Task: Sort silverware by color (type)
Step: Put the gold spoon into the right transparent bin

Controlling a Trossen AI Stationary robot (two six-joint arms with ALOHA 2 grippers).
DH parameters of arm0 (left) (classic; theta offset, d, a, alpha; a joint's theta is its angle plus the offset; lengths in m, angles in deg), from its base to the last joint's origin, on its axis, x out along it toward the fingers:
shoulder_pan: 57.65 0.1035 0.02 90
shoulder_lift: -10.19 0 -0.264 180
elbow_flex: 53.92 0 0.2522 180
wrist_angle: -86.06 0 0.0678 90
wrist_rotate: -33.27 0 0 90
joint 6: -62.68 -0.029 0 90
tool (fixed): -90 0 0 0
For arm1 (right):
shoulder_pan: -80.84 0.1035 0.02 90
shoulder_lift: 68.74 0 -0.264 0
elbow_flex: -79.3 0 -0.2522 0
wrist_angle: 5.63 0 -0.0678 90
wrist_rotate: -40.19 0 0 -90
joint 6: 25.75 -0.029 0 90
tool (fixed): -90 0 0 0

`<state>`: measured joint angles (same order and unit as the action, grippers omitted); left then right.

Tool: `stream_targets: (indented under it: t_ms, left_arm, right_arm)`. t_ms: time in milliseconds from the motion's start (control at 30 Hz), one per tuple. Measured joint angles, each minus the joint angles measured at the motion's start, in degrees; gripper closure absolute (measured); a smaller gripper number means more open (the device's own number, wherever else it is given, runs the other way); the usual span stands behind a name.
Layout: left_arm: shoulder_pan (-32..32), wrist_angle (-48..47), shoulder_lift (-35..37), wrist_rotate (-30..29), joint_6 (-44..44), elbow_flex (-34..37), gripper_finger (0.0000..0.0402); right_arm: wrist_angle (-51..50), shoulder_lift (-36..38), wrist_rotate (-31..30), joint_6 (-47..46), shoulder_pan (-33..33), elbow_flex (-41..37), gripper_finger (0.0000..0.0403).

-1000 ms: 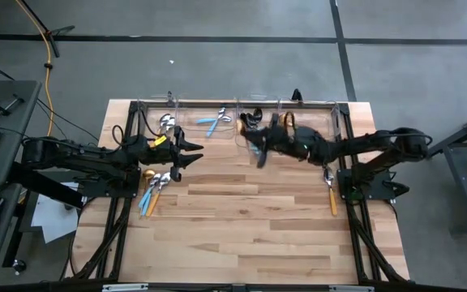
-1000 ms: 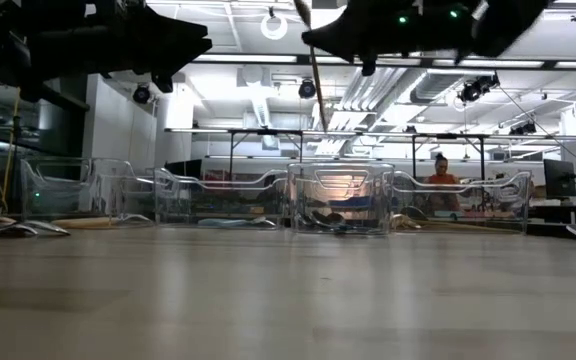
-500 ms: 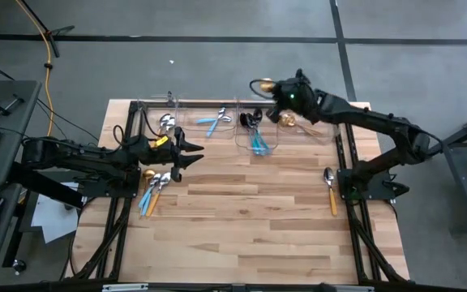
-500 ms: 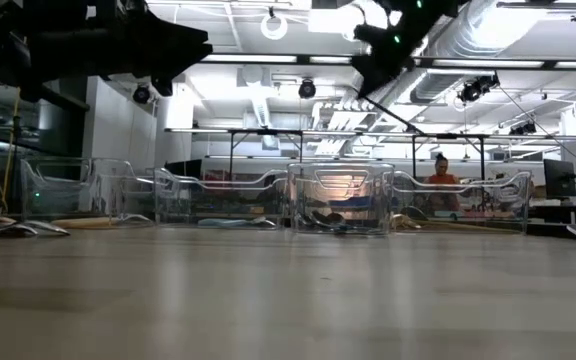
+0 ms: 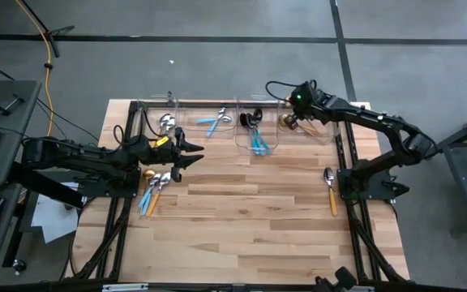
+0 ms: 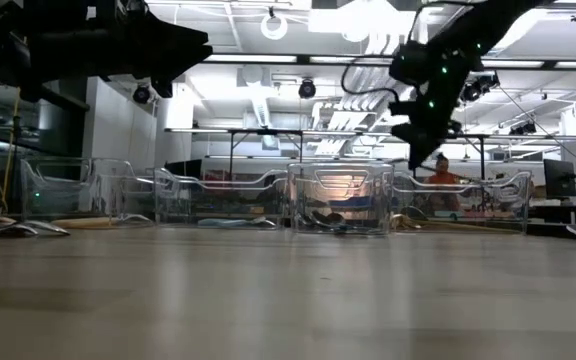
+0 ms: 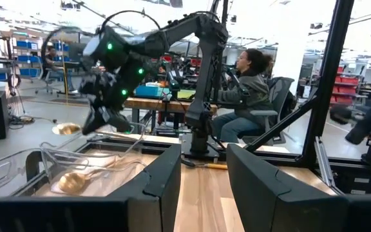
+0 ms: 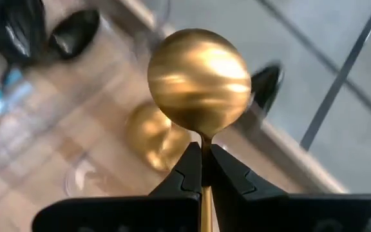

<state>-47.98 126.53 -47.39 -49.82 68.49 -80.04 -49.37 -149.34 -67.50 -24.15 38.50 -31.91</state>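
R gripper (image 8: 200, 169) clamps gold spoon (image 8: 198, 80)

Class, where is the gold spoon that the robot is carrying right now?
The gold spoon is pinched by its neck in the right claw, held above the far-right clear bin, where another gold spoon already lies.

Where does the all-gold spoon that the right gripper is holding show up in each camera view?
High view: not discernible; the right gripper hangs over the far-right clear plastic bin.
Low view: too small to tell below the right gripper.
Left wrist view: the all-gold spoon hangs below that gripper, above the bin.
Right wrist view: spoon fills the centre, stem pinched.
Shared landmark: another gold spoon lying in that bin.
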Motion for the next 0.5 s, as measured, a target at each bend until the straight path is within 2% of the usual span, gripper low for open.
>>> stream_targets:
  t_ms: [233, 500]
  left_arm:
    - [0.0, 0.0, 0.0, 0.0, 0.0, 0.0, 0.0284]
    - [0.0, 0.0, 0.0, 0.0, 0.0, 0.0, 0.0284]
  right_arm:
    - [-0.7, 0.0, 5.2, -1.6, -5.1, -4.7, 0.0402]
    - [-0.6, 0.0, 9.0, 5.5, -6.5, -5.4, 0.0402]
